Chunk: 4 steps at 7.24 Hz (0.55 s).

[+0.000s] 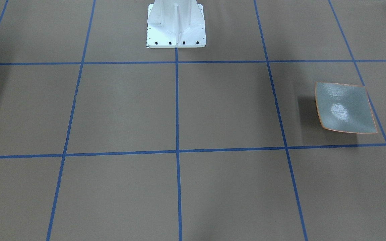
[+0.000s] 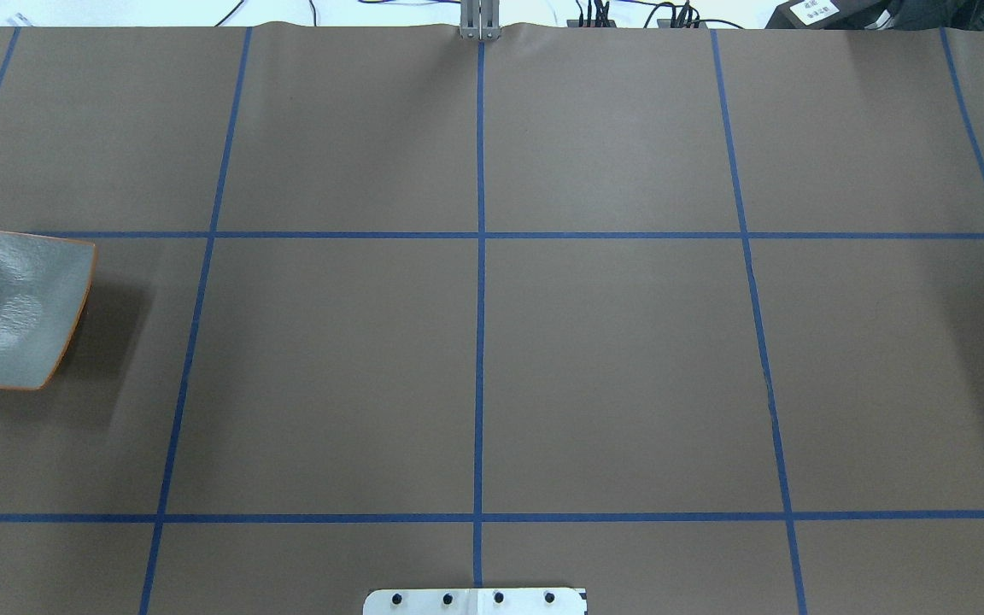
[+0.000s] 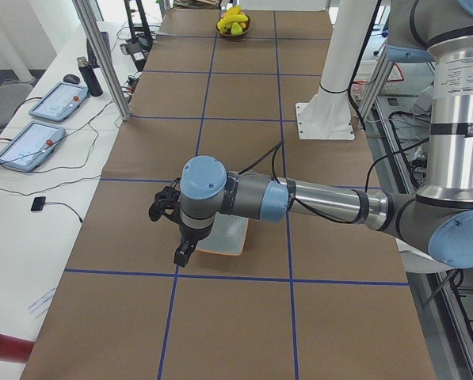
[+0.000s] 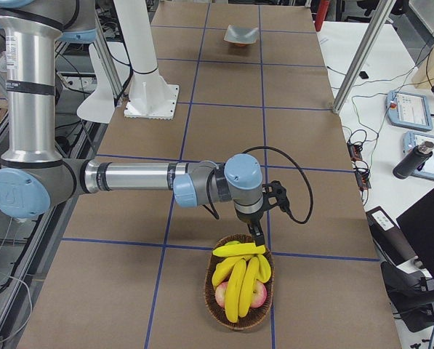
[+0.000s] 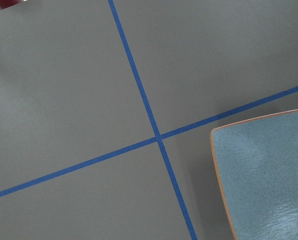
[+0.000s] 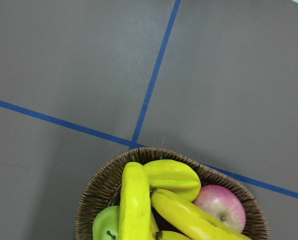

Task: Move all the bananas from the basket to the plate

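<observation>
Found the bananas (image 4: 238, 280) heaped in a wicker basket (image 6: 96, 192) at the worktop's (image 2: 612, 359) right end, right claw (image 4: 258, 236) just above. Saw left claw (image 3: 182, 249) over the plate (image 3: 232, 235), far left. Could not tell either claw's spread.

Brown table (image 1: 122, 110), blue tape grid (image 1: 177, 100); plate (image 1: 345, 107), basket (image 6: 96, 187) well apart.

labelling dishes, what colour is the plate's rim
Thin orange, around the grey-green plate; it shows best in the front-facing view.
</observation>
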### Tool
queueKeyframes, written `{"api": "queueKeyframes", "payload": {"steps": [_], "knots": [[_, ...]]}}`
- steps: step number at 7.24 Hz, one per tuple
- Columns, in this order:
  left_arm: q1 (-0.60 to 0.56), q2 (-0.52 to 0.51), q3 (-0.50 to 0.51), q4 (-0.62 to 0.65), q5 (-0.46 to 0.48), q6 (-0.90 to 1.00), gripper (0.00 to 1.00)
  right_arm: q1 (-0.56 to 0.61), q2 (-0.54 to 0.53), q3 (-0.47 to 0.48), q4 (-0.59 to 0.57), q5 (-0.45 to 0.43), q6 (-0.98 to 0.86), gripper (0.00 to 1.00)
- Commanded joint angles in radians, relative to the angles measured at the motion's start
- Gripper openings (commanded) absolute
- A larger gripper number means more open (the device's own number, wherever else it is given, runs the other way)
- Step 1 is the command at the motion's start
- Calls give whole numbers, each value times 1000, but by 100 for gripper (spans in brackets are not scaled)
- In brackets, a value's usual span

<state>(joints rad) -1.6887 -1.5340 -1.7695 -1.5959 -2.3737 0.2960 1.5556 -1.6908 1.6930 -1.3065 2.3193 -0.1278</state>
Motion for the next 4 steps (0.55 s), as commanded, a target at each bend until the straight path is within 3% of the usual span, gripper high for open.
{"api": "queueKeyframes", "payload": {"steps": [1,4], "knots": [[0,3,-1,-1,-1,2,100,-54,-98,-7,136,-72,60,99],[0,8,-1,-1,-1,2,100,-118,-130,-38,241,-107,233,94]]}}
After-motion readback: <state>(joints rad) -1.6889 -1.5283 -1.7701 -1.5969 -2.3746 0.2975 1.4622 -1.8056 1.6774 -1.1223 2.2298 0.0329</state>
